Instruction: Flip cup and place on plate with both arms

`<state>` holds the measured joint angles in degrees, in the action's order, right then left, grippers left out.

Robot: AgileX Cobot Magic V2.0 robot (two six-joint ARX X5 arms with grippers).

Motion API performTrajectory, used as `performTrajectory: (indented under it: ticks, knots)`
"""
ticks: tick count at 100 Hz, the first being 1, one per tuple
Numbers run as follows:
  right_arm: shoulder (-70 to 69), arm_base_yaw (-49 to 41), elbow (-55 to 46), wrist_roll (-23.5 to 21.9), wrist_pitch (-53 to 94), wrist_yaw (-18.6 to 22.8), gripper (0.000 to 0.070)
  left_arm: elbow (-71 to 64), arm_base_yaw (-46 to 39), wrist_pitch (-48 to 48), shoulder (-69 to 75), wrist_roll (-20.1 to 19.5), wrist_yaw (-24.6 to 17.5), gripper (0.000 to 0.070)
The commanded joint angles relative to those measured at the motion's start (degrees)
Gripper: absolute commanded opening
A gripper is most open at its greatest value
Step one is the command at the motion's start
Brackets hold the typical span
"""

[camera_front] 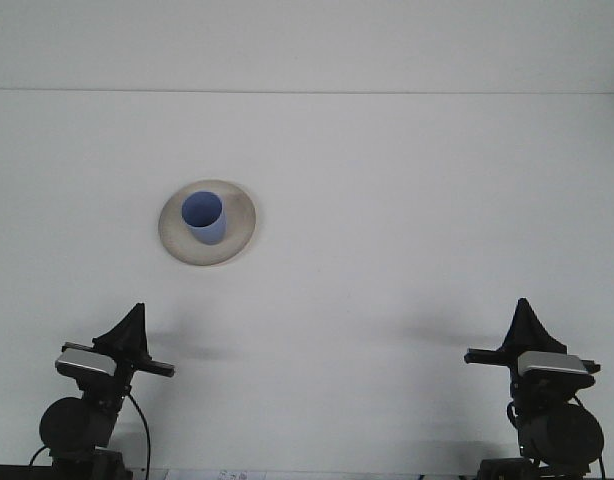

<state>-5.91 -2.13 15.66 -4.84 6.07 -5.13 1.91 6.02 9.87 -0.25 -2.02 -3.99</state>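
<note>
- The blue cup [203,216] stands upright, mouth up, on the beige plate [237,233], left of centre on the white table [407,200]; bare tabletop lies all round the plate
- The left gripper [135,318] and right gripper [524,313] sit at the near edge, well apart from the plate; both fingertips meet in a point, holding nothing
- The table's far edge [387,92] runs straight behind

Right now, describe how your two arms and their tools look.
Both arms are black. Each tool, left tool and right tool, tapers to a dark pointed tip above a short black crossbar and a silver-grey block. A rounded black joint housing sits below each, and a thin black cable loops beside the left arm.
</note>
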Motion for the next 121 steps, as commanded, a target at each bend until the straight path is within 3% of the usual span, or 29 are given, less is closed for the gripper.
performTrajectory:
  ticks: [1, 50, 121]
  knots:
    - [2.16, 1.11, -2.01, -0.74, -1.88, 0.92, 0.0000, -1.11, 0.04, 0.55, 0.07, 0.09, -0.04, 0.0014]
    - [5.84, 4.57, -14.95, -1.33, -15.04, 6.71, 0.0000, -1.11, 0.04, 0.52, 0.07, 0.09, -0.04, 0.0014]
    - [5.84, 4.46, -14.95, -1.36, -15.04, 6.64, 0.0000, -1.11, 0.04, 0.50, 0.07, 0.09, -0.04, 0.0014]
